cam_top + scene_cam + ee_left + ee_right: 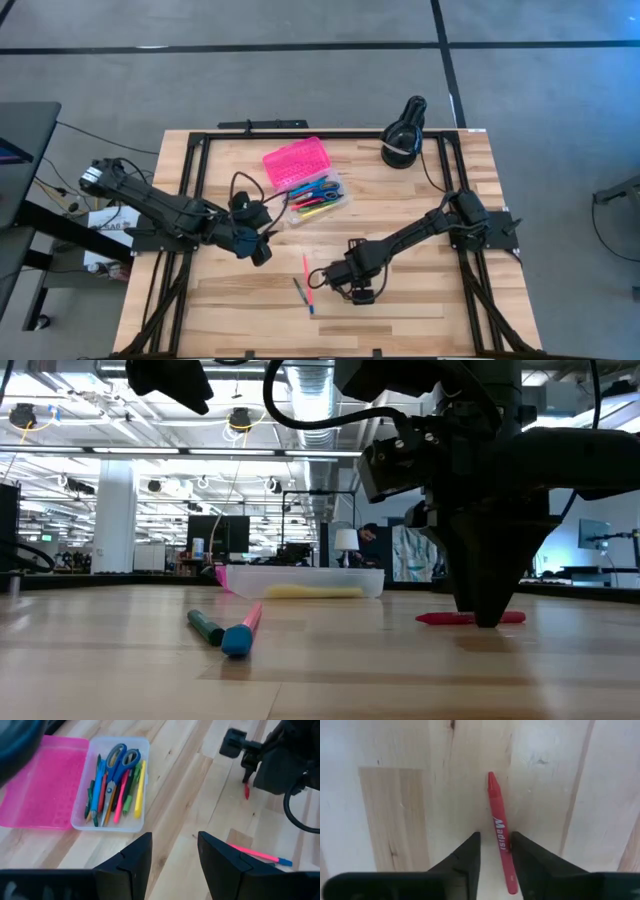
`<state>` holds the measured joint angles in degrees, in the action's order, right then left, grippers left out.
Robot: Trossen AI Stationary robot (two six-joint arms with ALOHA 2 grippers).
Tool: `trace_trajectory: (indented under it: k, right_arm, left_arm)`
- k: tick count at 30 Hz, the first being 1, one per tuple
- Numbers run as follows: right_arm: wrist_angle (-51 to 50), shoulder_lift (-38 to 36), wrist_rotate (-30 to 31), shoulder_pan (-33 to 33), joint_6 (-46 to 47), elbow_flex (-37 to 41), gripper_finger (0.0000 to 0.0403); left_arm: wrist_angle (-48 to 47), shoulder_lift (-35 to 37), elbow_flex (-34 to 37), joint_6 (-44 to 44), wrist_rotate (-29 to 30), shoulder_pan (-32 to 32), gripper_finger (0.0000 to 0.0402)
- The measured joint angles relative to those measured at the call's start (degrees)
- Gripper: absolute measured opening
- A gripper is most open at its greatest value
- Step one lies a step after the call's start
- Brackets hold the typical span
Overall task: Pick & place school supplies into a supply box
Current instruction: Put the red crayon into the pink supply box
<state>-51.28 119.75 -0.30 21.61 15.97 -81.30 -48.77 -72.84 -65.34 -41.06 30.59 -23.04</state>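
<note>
The supply box lies open near the far middle of the table, its pink lid [295, 163] flat beside the clear base [318, 197]. The base [110, 785] holds blue-handled scissors [120, 760] and several pens. A red crayon [498, 827] lies flat on the table between the fingers of my right gripper [496, 845], which is open and lowered to the table top [488, 615]. A pink pen [306, 278] and a dark pen [298, 291] lie on the table to its left. My left gripper [175, 850] is open and hovers near the box [255, 245]. My right gripper comes from above with its fingers pointing down and standing across the red crayon's middle [501, 845], one on each side. One finger [527, 860] sits right beside the crayon, and I cannot tell whether it touches. The crayon lies flat on the table.
A black round device [403, 140] with a cable sits at the far right of the table. Black frame rails run along the table's left, right and far edges. Bare wood lies toward the near edge.
</note>
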Motion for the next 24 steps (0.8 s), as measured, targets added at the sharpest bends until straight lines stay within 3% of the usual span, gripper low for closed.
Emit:
trace_trajectory:
  k: [11,24]
  right_arm:
    - [1.6,0.1,0.1,0.0,15.4,0.2,0.0008]
    - [3.0,0.1,-1.2,-0.1,40.4,0.2,0.0007]
  left_arm:
    - [0.2,-1.8,0.0,-0.2,-0.3,-2.2,0.0154]
    - [-9.0,-1.8,0.0,0.9,-0.3,-5.3,0.0154]
